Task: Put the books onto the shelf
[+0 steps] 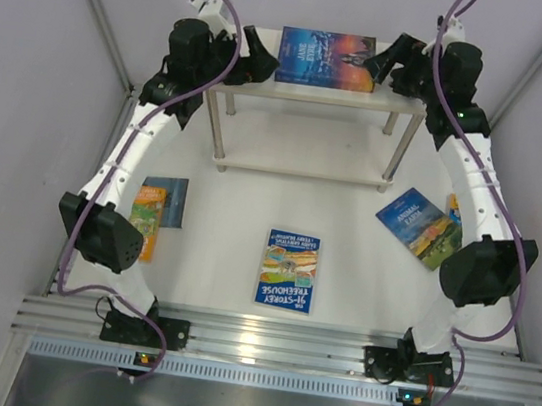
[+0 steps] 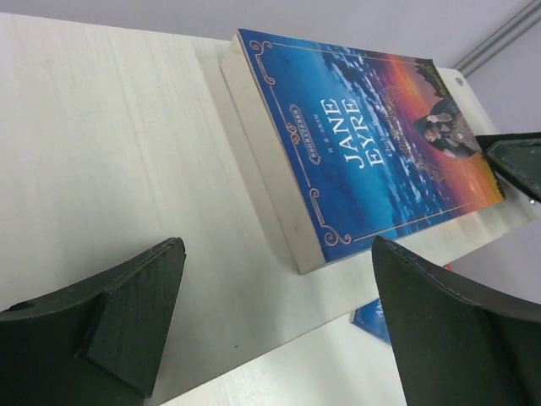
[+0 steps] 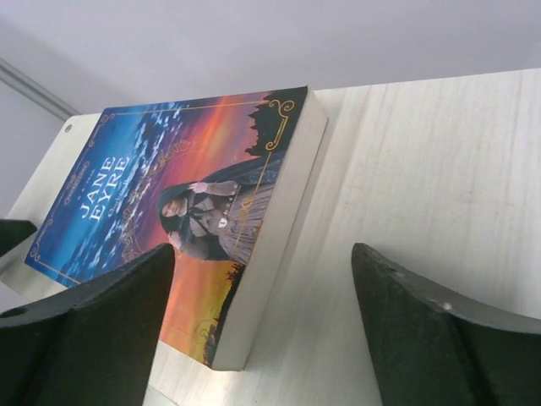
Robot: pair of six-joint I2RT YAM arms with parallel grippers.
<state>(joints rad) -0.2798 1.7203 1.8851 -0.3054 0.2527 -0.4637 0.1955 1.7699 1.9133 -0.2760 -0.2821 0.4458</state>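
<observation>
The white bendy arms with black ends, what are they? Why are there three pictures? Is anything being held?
They are two robot arms, bolted to the near edge of a white table. The big picture looks down from above, with the left arm on the left and the right arm on the right. The other two pictures come from little cameras on the wrists, so you see the left fingers and the right fingers up close. The Jane Eyre book lies flat on top of the shelf. Both pairs of fingers are open and hold nothing. On the table lie the Treehouse book, the left-side books and the right-side books.
</observation>
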